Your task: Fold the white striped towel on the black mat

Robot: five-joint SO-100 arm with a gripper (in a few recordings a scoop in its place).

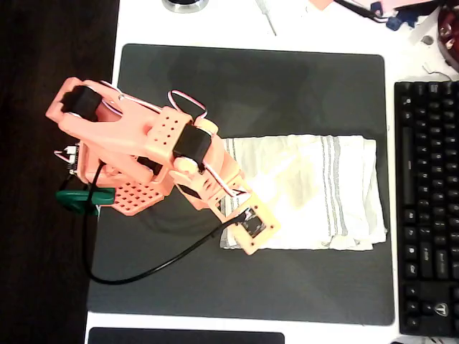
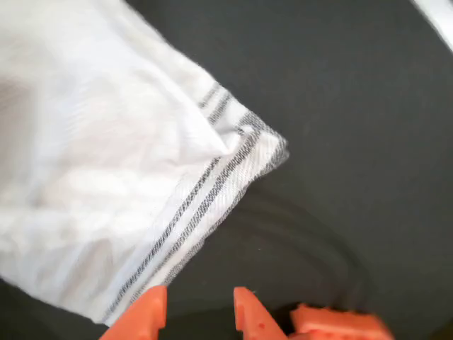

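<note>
The white striped towel [image 1: 323, 193] lies folded into a rectangle on the right half of the black mat [image 1: 251, 86], with grey stripe groups running across it. My orange gripper [image 1: 295, 173] hangs blurred above the towel's left part. In the wrist view a striped corner of the towel [image 2: 141, 177] points right over the mat [image 2: 340, 106]. The gripper [image 2: 198, 319] sits at the bottom edge, its two orange fingertips [image 2: 150, 315] a small gap apart with nothing between them, just below the towel's striped edge.
A black keyboard [image 1: 428, 208] lies along the mat's right side. Small items and cables sit on the white table [image 1: 215, 25] behind the mat. The arm's base [image 1: 107, 158] and a black cable [image 1: 158, 265] occupy the mat's left part.
</note>
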